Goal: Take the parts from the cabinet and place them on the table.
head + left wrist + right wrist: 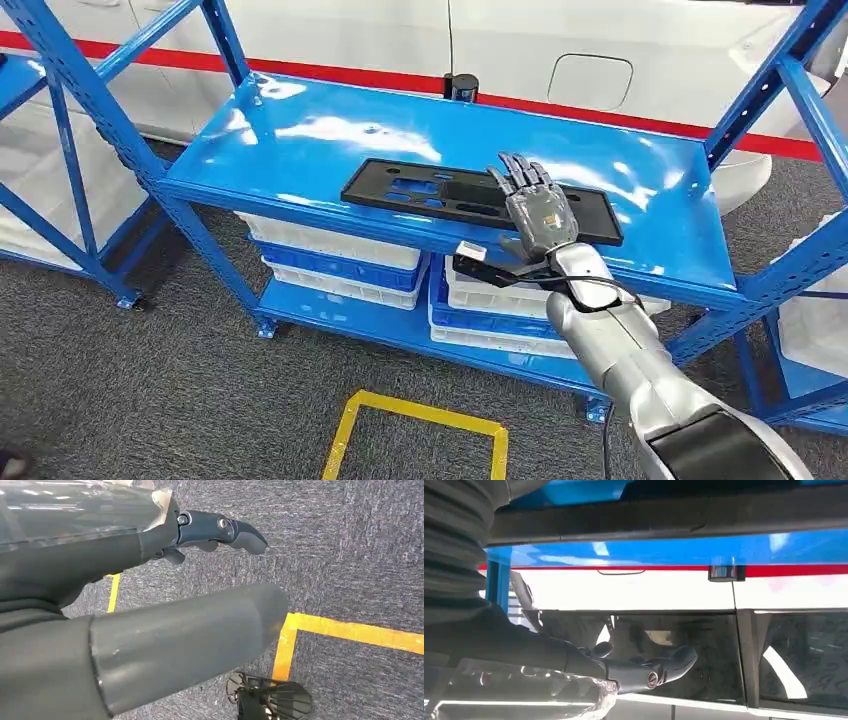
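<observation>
The robot's right hand [535, 208] reaches over a long black plastic part [480, 200] lying flat on the blue shelf [300, 130], fingers spread and holding nothing, fingertips above the part (contact cannot be told). The left hand [220, 532] hangs open above grey carpet [350, 555] with yellow tape [350, 630]

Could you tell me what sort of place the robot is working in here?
Probably a factory or car-parts storeroom: blue steel shelving holds a black plastic part and stacked white and blue bins, yellow floor tape marks a spot, and a white car stands behind.
</observation>
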